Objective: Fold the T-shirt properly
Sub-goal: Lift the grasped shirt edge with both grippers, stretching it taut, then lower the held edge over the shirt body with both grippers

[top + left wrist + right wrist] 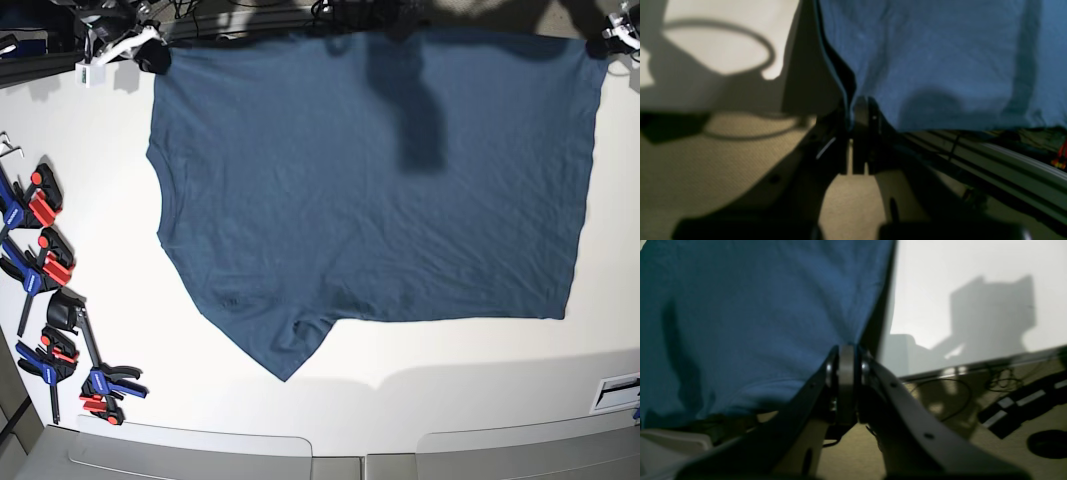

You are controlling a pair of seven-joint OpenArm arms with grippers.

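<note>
Both pincers, left pincer (853, 110) and right pincer (846, 360), are pinching corners of the T-shirt (370, 180), which is hanging stretched above the table (450, 370). Uneven pulling could be slipping cloth loose, skewing the fold.

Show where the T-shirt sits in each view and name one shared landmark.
Left wrist: T-shirt fills upper right.
Right wrist: T-shirt fills upper left.
Base: T-shirt spreads across the centre.
Shared landmark: the white table.
</note>
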